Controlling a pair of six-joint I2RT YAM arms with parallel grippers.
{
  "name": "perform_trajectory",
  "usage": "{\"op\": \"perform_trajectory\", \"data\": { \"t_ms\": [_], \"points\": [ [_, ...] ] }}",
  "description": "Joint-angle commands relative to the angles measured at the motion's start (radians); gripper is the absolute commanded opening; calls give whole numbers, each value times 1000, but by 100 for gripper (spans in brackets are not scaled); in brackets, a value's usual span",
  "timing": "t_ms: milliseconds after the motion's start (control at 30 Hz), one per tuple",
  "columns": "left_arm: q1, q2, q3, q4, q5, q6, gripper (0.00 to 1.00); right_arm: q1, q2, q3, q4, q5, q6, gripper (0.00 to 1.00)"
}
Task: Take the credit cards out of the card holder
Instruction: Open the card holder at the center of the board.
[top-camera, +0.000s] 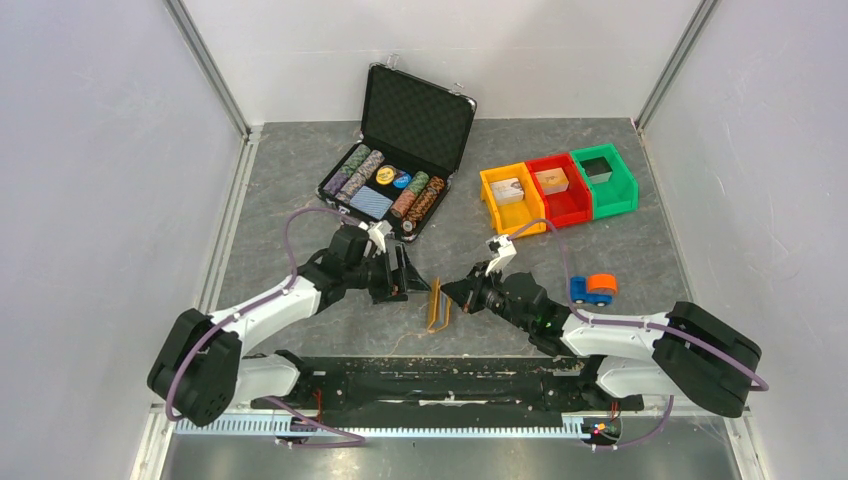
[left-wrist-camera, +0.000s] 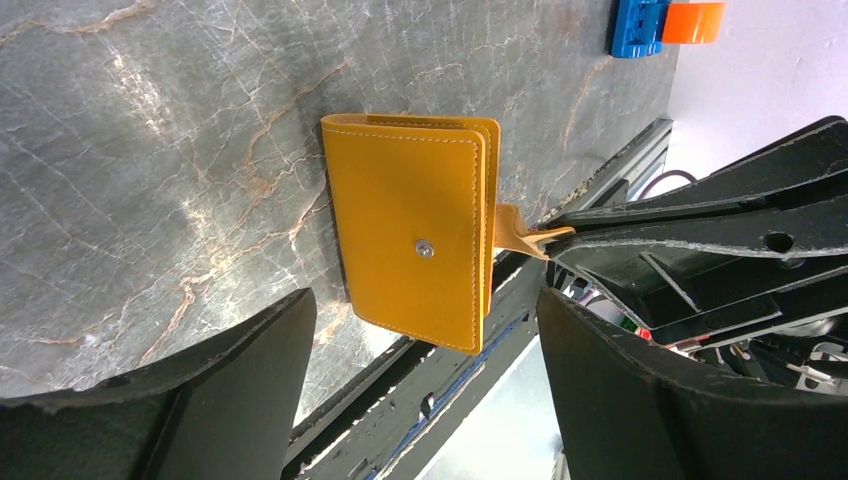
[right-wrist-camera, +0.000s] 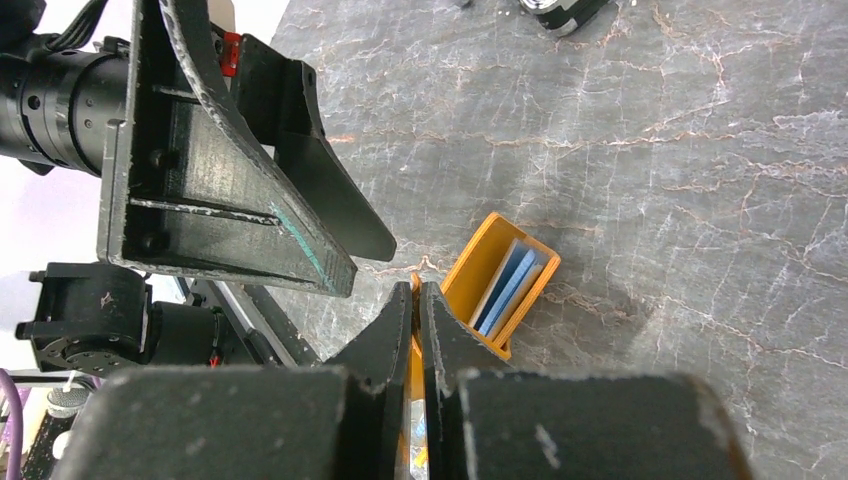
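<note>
The orange card holder (top-camera: 437, 305) is held up off the table between my two grippers. In the right wrist view it (right-wrist-camera: 470, 268) gapes open, and the edges of a light blue credit card (right-wrist-camera: 512, 283) and a pale one (right-wrist-camera: 496, 278) show inside. My right gripper (right-wrist-camera: 416, 292) is shut on the holder's orange strap tab (left-wrist-camera: 520, 232); it also shows in the top view (top-camera: 449, 290). My left gripper (left-wrist-camera: 422, 302) is open and empty, its jaws spread wide just short of the holder's closed face (left-wrist-camera: 410, 235); in the top view it (top-camera: 410, 275) is left of the holder.
An open black chip case (top-camera: 405, 150) sits at the back. Orange (top-camera: 497, 205), red (top-camera: 575, 205) and green (top-camera: 618, 192) bins stand at the back right. A blue and orange toy car (top-camera: 592, 288) is behind my right arm. The black mounting rail (top-camera: 430, 375) runs along the near edge.
</note>
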Motion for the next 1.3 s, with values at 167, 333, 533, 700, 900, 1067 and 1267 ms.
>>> {"op": "perform_trajectory", "data": {
  "t_ms": [167,333,533,700,900,1067,1267],
  "points": [
    [-2,49,23,49,39,0,86,-1,-18,33,15,-11,35,0],
    [-2,42,10,52,35,16,84,-2,-6,42,21,-7,45,0],
    [-2,65,-14,82,108,30,84,-3,-2,57,-10,28,53,0],
    [-2,50,-15,82,105,36,85,-2,2,73,-22,22,49,0],
    [-10,93,-10,83,106,30,83,-3,2,71,-22,20,54,0],
    [-16,111,-14,70,66,31,74,-2,-4,60,-21,19,57,0],
    [-17,118,-21,62,29,28,58,-9,-11,27,-25,22,63,0]
  ]
}}
